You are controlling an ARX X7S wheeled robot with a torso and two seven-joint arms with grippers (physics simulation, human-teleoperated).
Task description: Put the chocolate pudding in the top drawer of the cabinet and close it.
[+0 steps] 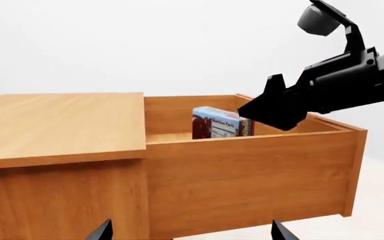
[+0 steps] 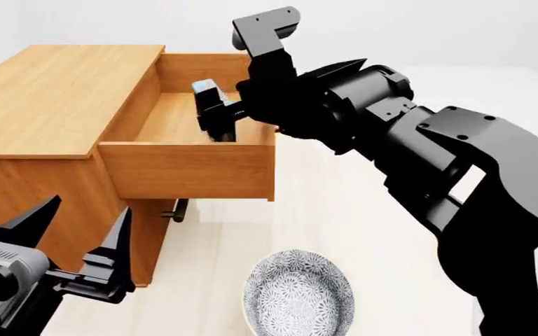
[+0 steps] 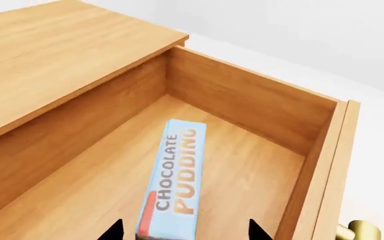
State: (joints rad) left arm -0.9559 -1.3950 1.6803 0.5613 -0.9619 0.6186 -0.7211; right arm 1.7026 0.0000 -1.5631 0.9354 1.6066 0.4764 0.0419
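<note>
Pudding placement, noted view by view.

Left wrist view: the chocolate pudding (image 1: 215, 122) stood on edge inside the top drawer (image 1: 245, 170), which was pulled well out of the cabinet (image 1: 58, 125). My right gripper (image 1: 255, 111) reached over the drawer's far wall and met the box at its side. Whether it pinched the box I could not tell from here. Only two dark fingertips of my left gripper (image 1: 188, 231) showed, set wide apart and holding nothing.

Head view: my right gripper (image 2: 218, 115) was down in the drawer with the box (image 2: 207, 88) showing just above it. My left gripper (image 2: 78, 241) hung low beside the cabinet front, fingers spread, empty. A patterned bowl (image 2: 299, 294) sat on the floor surface near the drawer (no part in this task).

Right wrist view: the box (image 3: 173, 182) ran lengthwise between my right fingertips (image 3: 113, 231), narrow printed face up, over the drawer floor. Contact at the pads lay below the picture's edge, so grip state stays unconfirmed.

Handling judgement: a thin carton, probably light and stiff, with smooth printed faces that could slip. Best held across the two broad faces near mid-length, with modest squeeze. Standing on its narrow edge it would likely stay upright on release, inside the drawer.
</note>
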